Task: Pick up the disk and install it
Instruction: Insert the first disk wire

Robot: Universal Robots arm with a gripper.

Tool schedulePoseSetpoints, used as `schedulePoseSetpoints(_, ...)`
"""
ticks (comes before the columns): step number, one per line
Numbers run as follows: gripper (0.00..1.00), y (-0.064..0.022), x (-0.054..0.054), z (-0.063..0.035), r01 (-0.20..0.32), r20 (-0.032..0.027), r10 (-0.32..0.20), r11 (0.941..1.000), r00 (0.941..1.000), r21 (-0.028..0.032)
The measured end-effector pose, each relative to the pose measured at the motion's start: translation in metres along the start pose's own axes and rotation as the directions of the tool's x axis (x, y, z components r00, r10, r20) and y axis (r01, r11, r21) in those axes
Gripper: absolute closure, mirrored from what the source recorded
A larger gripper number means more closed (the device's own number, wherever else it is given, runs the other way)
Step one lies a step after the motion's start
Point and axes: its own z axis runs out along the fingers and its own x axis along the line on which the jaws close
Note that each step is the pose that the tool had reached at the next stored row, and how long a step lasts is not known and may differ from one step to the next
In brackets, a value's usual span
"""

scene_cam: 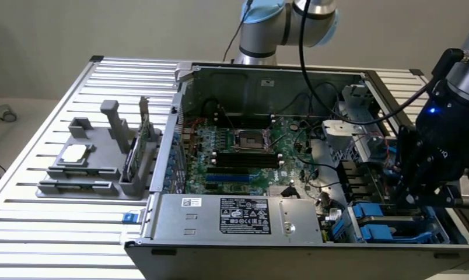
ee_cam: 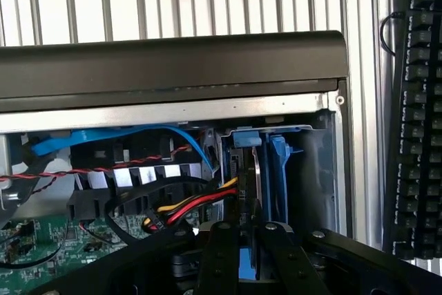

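One computer case (scene_cam: pixel 219 219), one motherboard (scene_cam: pixel 242 157), one keyboard (ee_cam: pixel 418 108), one disk (ee_cam: pixel 257 191)

My arm (scene_cam: pixel 285 26) is built of silver-grey tubes with pale blue caps on the round joints, one cap showing at about 11 o'clock of the upper joint. A black cable (scene_cam: pixel 303 52) hangs down from it. My wrist housing (scene_cam: pixel 452 146) is matte black and boxy, with a small blue light glowing at its 10 o'clock edge and thin black wires looping off its top. My gripper (ee_cam: pixel 250 240) has black metal fingers (ee_cam: pixel 224 260) on black linkage bars, pinned with round silver screws near the knuckles.
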Motion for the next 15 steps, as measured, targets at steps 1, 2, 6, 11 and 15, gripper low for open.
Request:
schedulePoseSetpoints(1,0.83,0.0,0.0008,-0.0001,-0.001,0.0012,0.001,1.0,1.0,0.0014)
schedulePoseSetpoints(2,0.83,0.0002,0.0021,-0.0002,-0.001,0.0025,0.001,1.0,1.0,0.0023)
schedulePoseSetpoints(6,0.83,0.0004,0.0041,-0.0004,-0.002,0.0073,0.002,1.0,1.0,0.0029)
schedulePoseSetpoints(11,0.83,0.0049,0.006,0.0005,-0.001,0.0082,0.001,1.0,1.0,0.0045)
schedulePoseSetpoints(15,0.83,0.0063,0.0063,0.002,-0.001,0.0101,0.001,0.9999,0.9999,0.0112)
